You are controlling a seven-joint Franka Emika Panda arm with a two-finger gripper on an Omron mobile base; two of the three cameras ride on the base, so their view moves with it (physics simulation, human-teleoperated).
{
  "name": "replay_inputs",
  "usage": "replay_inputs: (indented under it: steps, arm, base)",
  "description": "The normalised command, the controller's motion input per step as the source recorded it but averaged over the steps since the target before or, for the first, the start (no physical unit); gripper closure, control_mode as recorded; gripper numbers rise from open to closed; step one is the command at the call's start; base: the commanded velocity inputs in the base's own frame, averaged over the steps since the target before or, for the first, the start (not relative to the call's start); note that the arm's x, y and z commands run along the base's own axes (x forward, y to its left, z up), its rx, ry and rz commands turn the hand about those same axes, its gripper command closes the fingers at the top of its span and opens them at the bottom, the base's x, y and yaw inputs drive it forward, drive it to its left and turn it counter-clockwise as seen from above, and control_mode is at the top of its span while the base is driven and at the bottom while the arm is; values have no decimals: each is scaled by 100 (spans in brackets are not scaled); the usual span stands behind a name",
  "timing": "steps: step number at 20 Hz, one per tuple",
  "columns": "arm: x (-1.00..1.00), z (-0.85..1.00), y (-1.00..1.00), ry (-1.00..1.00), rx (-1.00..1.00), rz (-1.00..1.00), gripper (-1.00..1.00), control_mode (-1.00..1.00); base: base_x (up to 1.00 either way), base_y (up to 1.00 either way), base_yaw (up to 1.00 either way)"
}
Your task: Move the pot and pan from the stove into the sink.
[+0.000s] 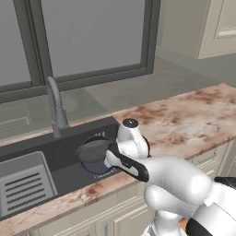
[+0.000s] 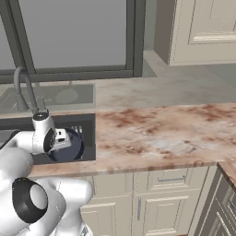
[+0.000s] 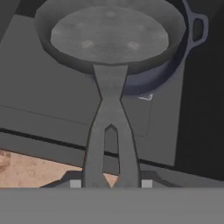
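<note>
Now fingers (image 3: 110, 183) hold pan (image 3: 109, 37) above pot (image 3: 192, 33).

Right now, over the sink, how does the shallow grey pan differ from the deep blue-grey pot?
The shallow grey pan is low, with one long flat handle; the deep blue-grey pot is taller, with a small loop handle showing. The pan is plain grey, the pot bluish. The pan is gripped by its handle, above the pot, which is in the dark sink. Both are round.

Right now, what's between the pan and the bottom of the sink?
The pot. In the hand view the pan sits above the blue-grey pot, whose rim and loop handle peek out behind it, with the sink floor below. The gripper holds the pan's handle.
</note>
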Motion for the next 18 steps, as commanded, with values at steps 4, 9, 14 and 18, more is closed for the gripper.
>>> replay_inputs:
  steps: [4, 9, 14, 18]
  arm:
    - [40, -23, 4, -1, 0, 0, 100, -100]
    - [24, -7, 4, -1, 0, -1, -100, -100]
    - [17, 23, 1, 0, 2, -4, -100, -100]
    - [6, 64, 0, 0, 5, -2, -100, -100]
  base:
    - [0, 0, 0]
    - [0, 0, 0]
    - [0, 0, 0]
    - [0, 0, 0]
